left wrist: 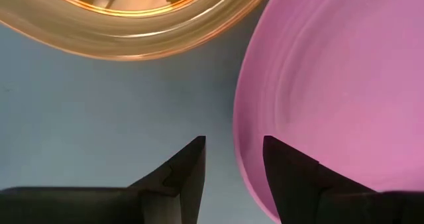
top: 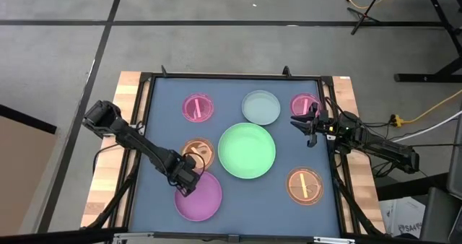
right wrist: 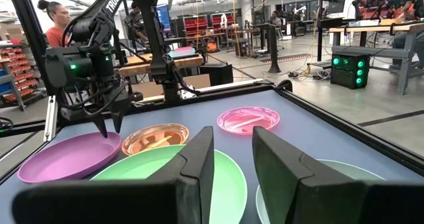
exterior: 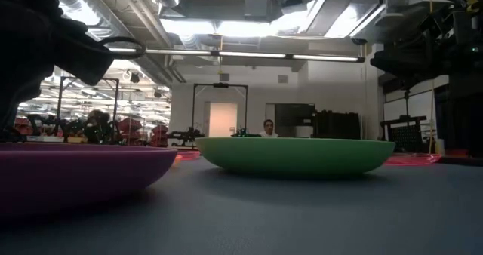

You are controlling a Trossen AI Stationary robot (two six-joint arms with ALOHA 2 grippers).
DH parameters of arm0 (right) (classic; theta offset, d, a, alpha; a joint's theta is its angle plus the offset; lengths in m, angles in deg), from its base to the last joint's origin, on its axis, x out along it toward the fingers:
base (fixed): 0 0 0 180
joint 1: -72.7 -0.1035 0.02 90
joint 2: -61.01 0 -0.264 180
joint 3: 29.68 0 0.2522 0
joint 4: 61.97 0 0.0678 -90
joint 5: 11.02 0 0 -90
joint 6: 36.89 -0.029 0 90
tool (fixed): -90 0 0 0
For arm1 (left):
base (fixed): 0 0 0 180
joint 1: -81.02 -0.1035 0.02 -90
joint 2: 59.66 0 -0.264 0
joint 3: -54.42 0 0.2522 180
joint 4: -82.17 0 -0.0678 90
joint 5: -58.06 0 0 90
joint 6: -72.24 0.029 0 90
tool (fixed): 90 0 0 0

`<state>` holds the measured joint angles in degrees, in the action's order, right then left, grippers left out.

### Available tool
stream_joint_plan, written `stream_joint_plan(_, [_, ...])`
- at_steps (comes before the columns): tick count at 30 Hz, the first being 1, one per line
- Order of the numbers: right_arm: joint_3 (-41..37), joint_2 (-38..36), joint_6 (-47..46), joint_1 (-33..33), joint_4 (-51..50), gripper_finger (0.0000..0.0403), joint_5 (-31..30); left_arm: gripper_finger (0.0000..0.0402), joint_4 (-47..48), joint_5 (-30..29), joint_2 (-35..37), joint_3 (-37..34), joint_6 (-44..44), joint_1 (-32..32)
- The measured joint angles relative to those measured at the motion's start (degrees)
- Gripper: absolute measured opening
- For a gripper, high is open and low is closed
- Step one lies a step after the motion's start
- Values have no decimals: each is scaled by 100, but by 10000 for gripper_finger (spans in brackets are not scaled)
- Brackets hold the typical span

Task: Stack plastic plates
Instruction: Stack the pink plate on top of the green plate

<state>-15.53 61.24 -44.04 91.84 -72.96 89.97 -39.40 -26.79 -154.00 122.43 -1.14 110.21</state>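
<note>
Several plates lie flat on the blue mat. The magenta plate (top: 201, 197) sits near the front left, with an orange plate (top: 198, 152) just behind it. The large green plate (top: 247, 151) is in the middle and the pale blue-grey plate (top: 260, 107) lies behind it. Two pink plates (top: 197, 107) (top: 304, 103) lie at the back, and a second orange plate (top: 305, 185) is at the front right. My left gripper (left wrist: 233, 161) is open and points down, its fingers either side of the magenta plate's far-left rim (left wrist: 242, 138). My right gripper (right wrist: 232, 154) is open and hovers empty by the right pink plate.
A raised black frame (top: 148, 114) borders the mat, with wooden table edges outside it. The orange plate's rim (left wrist: 132, 42) lies close behind my left fingers. The green plate (exterior: 294, 155) stands just right of the magenta plate (exterior: 68, 176). People and workbenches are in the room beyond.
</note>
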Motion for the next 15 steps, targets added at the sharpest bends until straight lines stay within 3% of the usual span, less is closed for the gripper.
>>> stream_joint_plan(7, [2, 0, 1, 2, -1, 95, 0, 131, -310, 4, 0, -203, 0, -2])
stream_joint_plan(15, [0, 0, 0, 2, -2, 95, 0, 66, -449, 48, 2, -271, 0, -2])
